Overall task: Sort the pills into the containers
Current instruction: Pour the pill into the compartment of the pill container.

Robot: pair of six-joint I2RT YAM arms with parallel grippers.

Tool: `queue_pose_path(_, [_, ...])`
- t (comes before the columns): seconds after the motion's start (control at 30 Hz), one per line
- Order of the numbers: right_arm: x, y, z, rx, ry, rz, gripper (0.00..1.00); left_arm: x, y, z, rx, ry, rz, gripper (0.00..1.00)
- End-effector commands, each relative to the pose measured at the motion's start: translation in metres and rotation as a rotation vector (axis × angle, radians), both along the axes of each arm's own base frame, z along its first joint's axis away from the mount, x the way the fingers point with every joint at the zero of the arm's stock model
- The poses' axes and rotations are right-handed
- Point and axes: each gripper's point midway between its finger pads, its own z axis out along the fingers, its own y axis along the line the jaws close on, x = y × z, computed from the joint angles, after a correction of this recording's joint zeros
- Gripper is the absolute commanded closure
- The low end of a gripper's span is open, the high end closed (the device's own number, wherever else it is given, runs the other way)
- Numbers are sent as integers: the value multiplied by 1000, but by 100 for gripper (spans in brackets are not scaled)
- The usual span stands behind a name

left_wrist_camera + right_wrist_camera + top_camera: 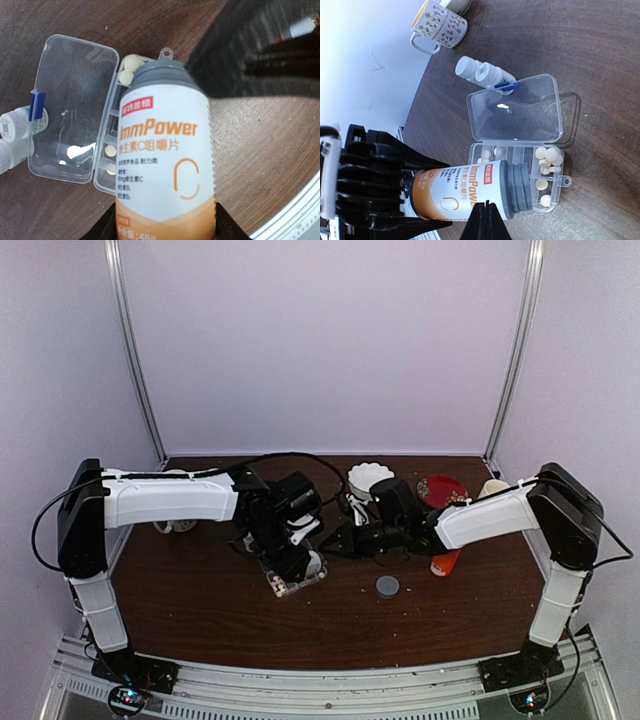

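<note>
A: Top view first. Where is the organizer box (291, 585) sitting?

B: It is sitting near the middle of the table (200, 610). The cap (387, 586) is lying apart at its 3 o'clock. The bowl (369, 478) is standing at its 1 o'clock, and the plate (441, 490) is sitting at the bowl's 3 o'clock.

A: Left wrist view?

B: The lid (70, 100) is lying open at 9 o'clock of the compartments. The large bottle (165, 150) is hanging over the compartments, mouth pointing to 12. Two small bottles are standing just beside the lid's 9 o'clock edge.

A: Pills?

B: The pills (545, 155) are lying in the compartments. In the right wrist view, some are clustering at 2 o'clock of the large bottle's mouth.
</note>
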Motion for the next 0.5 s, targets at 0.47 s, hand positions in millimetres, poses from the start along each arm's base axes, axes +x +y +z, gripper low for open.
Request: queue_pose_path(0.47, [-3, 9, -5, 18, 6, 5, 100, 11, -16, 27, -84, -63, -18, 100])
